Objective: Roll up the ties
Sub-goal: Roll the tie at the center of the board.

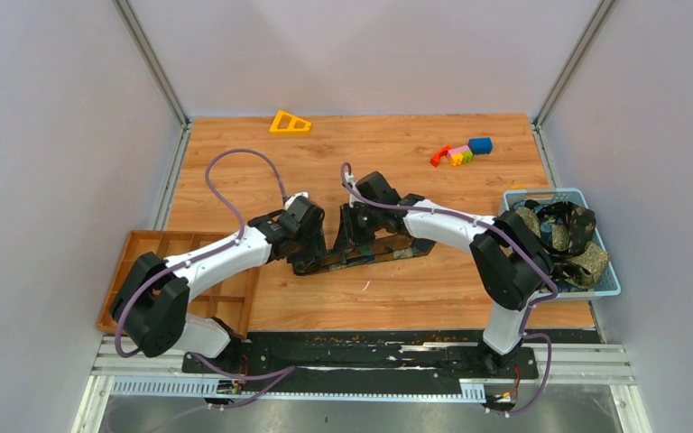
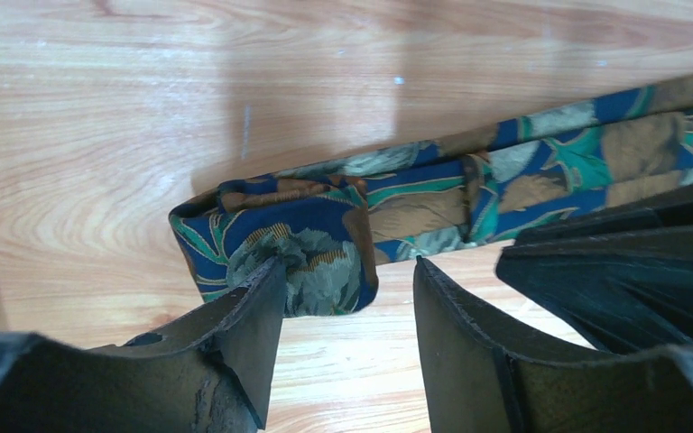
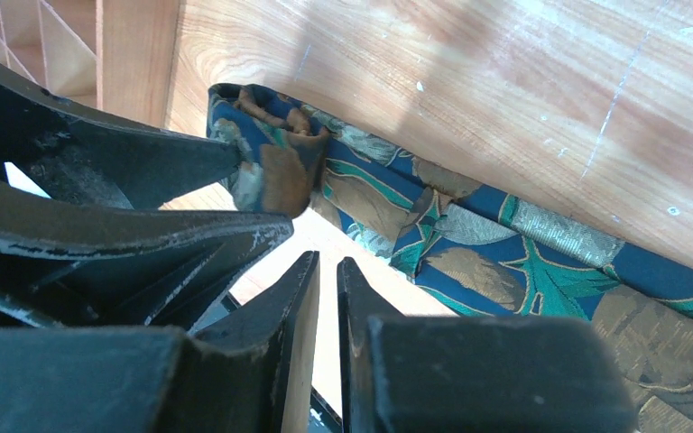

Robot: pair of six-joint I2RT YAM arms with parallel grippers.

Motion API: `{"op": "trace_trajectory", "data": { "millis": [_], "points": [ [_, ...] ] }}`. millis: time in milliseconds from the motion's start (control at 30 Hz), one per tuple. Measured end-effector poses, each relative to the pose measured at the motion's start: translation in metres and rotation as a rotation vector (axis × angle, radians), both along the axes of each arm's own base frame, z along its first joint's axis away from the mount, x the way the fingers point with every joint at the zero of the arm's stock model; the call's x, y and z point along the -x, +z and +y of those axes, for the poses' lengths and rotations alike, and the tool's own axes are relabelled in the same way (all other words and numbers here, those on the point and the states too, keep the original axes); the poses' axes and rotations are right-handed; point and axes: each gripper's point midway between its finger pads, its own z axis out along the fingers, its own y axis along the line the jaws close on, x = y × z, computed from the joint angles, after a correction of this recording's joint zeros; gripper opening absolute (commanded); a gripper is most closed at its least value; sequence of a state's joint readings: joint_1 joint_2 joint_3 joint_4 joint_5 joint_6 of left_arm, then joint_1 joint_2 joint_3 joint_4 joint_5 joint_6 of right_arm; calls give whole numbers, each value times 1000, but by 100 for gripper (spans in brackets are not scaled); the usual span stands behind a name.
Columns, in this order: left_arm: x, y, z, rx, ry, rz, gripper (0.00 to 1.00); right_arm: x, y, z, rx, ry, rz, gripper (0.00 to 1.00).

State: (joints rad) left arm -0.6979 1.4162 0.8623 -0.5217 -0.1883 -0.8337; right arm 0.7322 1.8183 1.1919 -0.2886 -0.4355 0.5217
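Arm bases [image 1: 496,347] are bolted at the near edge of the table [image 1: 397,302]. From above, both arms reach inward so that the left gripper [image 1: 305,245] and the right gripper [image 1: 354,236] meet over one necktie [image 1: 401,251], laid flat near the table's middle. Judged purpose: one gripper turns the end while the other steadies the strip. More ties [image 1: 561,230] are heaped in a blue basket [image 1: 606,289] at the right edge, presumably awaiting their turn. A wooden compartment tray [image 1: 149,244] sits at the left edge. Toy blocks [image 1: 462,152] lie near the far edge, well apart from the work.

Left wrist view: the left gripper's jaws stand apart, clamping nothing. One finger [image 2: 248,325] touches the folded end [image 2: 302,244] of the necktie, where a first turn is formed; the remainder runs flat to the right.

Right wrist view: the right gripper's fingers [image 3: 280,316] are drawn almost together, and the thin gap shows bare wood, so nothing is held. They sit just beside the necktie's edge; contact with the fabric cannot be confirmed. Judged next requirement: grip the fold before it relaxes
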Motion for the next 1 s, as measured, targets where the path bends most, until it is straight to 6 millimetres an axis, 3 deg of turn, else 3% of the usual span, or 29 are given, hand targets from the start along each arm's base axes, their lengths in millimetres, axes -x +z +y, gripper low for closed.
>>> {"op": "trace_trajectory", "data": {
  "millis": [167,400,700,1000],
  "points": [
    [-2,11,-11,75,-34,-43,59,-1,10,0,-11,-5,-21,15],
    [-1,9,-23,128,-83,-50,57,-2,12,-3,-4,-15,-29,15],
    [-1,15,-26,147,-117,-77,63,-6,18,0,-10,-22,-40,17],
    [-1,42,-13,130,-130,-162,67,-8,33,18,-35,-6,-61,37]
  ]
}}
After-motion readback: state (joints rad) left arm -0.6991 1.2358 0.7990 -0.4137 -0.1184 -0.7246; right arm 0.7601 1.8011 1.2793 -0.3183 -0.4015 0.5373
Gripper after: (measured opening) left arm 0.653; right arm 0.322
